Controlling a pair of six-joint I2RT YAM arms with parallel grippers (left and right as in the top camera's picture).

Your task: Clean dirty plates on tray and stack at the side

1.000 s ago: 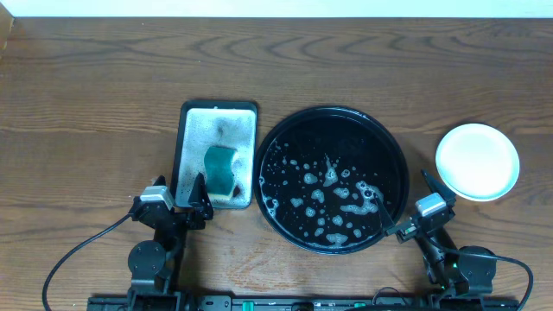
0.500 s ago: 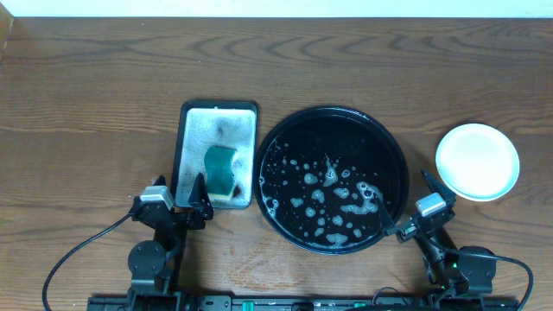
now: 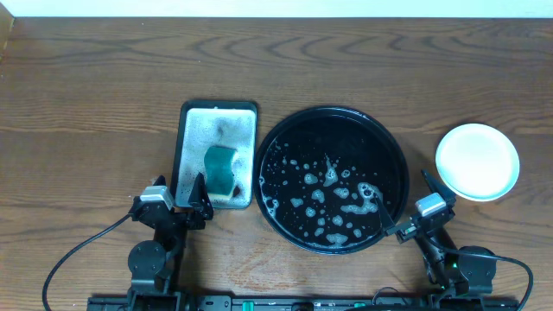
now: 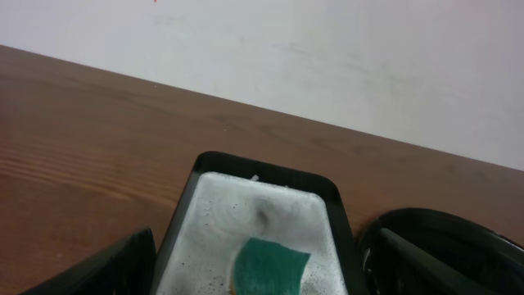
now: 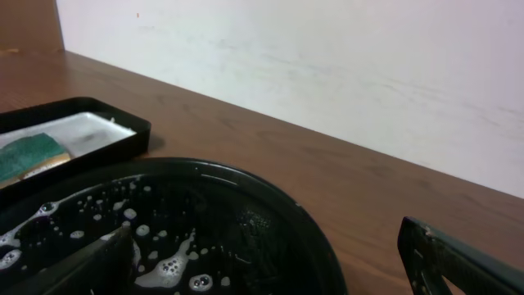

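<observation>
The table (image 3: 86, 104) carries the black tray (image 3: 384, 151), foamy, at centre; a grey tray (image 3: 219, 106) just left of it; the plates (image 3: 477, 161) at right, apart from it: one pale disc seen; a green sponge (image 3: 220, 168) in the grey tray; left jaws and right jaws wide.

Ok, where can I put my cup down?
Bare wood: the wide strip behind the foam tray and round black tray, and everything left of the foam tray. A smaller patch sits between the black tray and the plates. Crowded: the thin gap between the trays, and the front by the left gripper and right gripper.
</observation>
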